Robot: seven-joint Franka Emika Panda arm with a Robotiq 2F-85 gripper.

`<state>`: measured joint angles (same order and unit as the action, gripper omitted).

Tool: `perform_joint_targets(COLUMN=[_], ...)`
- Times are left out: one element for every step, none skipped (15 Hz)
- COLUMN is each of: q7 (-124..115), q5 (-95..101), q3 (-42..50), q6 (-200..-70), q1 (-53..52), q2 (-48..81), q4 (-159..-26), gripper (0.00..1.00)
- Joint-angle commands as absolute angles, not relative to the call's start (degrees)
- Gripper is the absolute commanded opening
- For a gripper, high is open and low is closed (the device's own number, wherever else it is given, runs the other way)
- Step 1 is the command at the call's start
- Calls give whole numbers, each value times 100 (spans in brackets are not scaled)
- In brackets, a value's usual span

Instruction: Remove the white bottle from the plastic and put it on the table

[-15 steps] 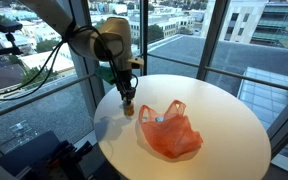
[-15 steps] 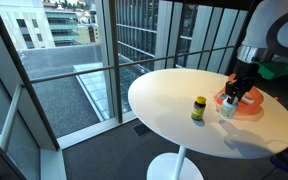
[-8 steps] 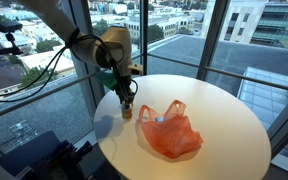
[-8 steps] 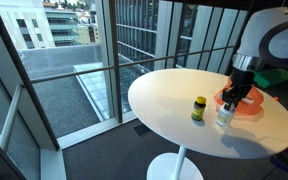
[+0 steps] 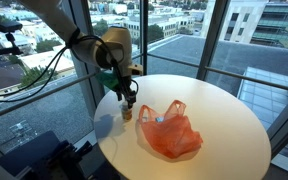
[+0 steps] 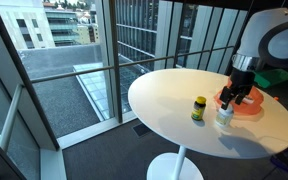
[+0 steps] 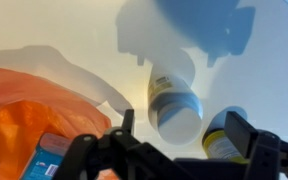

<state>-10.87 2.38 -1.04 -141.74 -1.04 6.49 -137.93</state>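
Observation:
The white bottle [image 7: 174, 105] stands upright on the round white table [image 6: 174, 85], seen from above in the wrist view with its cap towards the camera. My gripper [image 7: 184, 128] is open, one finger on each side of the bottle with a gap on both sides. In an exterior view the white bottle [image 6: 224, 115] sits just below the gripper [image 6: 232, 100]. The orange plastic bag [image 5: 170, 130] lies beside it, with a blue-and-white item [image 7: 46, 160] still inside.
A small bottle with a yellow cap [image 6: 198, 108] stands on the table close to the white bottle, right by one finger [image 7: 246, 130]. The table edge [image 5: 109, 140] is near. Tall windows surround the table.
The jaws have opened and let go of the white bottle, which now stands on the table. The arm has shifted only slightly.

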Motion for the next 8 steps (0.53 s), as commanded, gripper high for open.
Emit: perform_joint_targets(q7=[-1011, -1051, -1086, -1144, -1183, -1197, -1186, -1160], q5=[214, 232, 253, 288, 315, 334, 352, 342], q3=[-25, 3, 36, 72, 106, 142, 178, 204], q6=[-14012, -13938, -13859, -13770, -13668, -13578, -13484, -13373], q1=[-78, -65, -49, -33, -8, 17, 54, 91], q2=[346, 277, 210, 147, 72, -4, -96, -170], q4=[-13865, -13870, -13874, -13876, -13883, -13894, -13907, -13905], gripper=[100, 100, 100, 100, 100, 100, 100, 100])
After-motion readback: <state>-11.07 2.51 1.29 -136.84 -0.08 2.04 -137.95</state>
